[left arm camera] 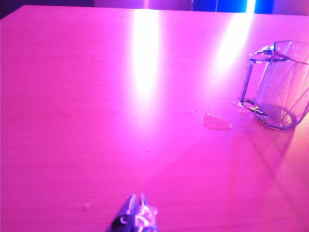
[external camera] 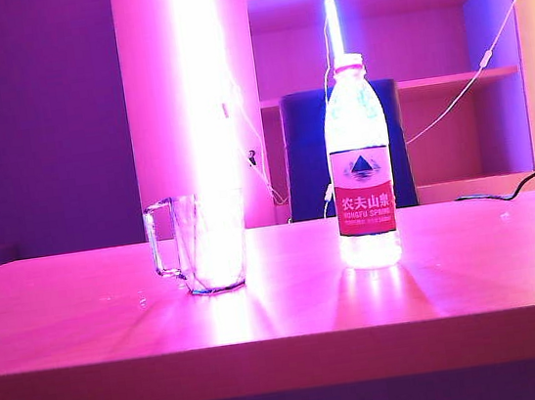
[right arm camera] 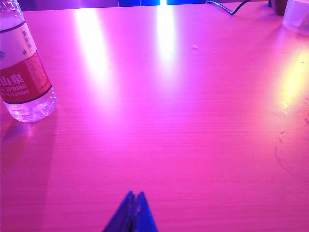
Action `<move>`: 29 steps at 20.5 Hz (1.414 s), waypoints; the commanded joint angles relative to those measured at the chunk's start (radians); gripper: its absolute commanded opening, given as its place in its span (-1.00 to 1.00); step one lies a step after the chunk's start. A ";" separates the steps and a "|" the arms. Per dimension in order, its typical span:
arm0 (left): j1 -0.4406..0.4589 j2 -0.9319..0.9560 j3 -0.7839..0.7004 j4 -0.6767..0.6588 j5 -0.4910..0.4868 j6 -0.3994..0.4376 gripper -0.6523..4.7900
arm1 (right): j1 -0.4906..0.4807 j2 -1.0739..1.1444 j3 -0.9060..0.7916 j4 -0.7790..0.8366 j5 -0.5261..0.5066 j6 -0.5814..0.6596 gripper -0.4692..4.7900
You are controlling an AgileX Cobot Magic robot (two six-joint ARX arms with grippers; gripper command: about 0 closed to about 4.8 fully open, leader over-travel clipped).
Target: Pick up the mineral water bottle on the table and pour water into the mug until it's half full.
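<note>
Tall clear plastic bottle, no cap, red label reading "农夫山泉 NONGFU SPRING", upright on pink-lit table; clear glass mug well apart. Left gripper and right gripper pinched closed, empty, over bare tabletop.

Bottle label reads 农夫山泉, apparently "NONGFU SPRING"

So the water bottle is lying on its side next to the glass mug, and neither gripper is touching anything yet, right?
Not quite: the mineral water bottle stands upright, cap off, as the exterior view shows. It is beside the mug, and the left gripper and right gripper touch nothing.
</note>
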 commanded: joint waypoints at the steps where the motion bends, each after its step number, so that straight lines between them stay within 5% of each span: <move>1: 0.000 0.001 0.002 -0.003 0.006 -0.003 -0.78 | 0.002 -0.001 -0.006 0.013 0.000 0.003 -0.84; 9: 0.000 0.001 0.011 0.023 0.010 -0.028 -0.78 | 0.002 -0.001 0.025 0.020 0.000 0.006 -0.84; 13: 0.000 0.001 0.153 0.080 0.101 -0.178 -0.78 | 0.002 0.000 0.247 0.012 -0.009 0.219 -0.84; 15: 0.000 0.001 0.248 0.062 0.182 -0.287 -0.78 | 0.002 0.002 0.364 -0.029 -0.051 0.206 -0.84; 17: 0.000 0.004 0.346 0.042 0.281 -0.308 -0.78 | 0.002 0.011 0.492 -0.119 -0.120 0.129 -0.84; 22: 0.000 0.193 0.525 -0.061 0.536 -0.192 -0.78 | 0.002 0.185 0.753 -0.221 -0.307 -0.024 -0.55; 24: -0.001 0.356 0.594 -0.142 0.568 -0.090 -0.78 | 0.002 0.319 0.838 -0.199 -0.389 -0.024 -0.29; 27: -0.002 0.575 0.682 -0.253 0.567 0.089 -0.78 | 0.003 0.498 0.876 -0.071 -0.447 -0.024 -0.25; 29: -0.010 0.645 0.694 -0.261 0.567 0.134 -0.78 | 0.004 0.572 0.876 -0.006 -0.447 -0.023 -0.25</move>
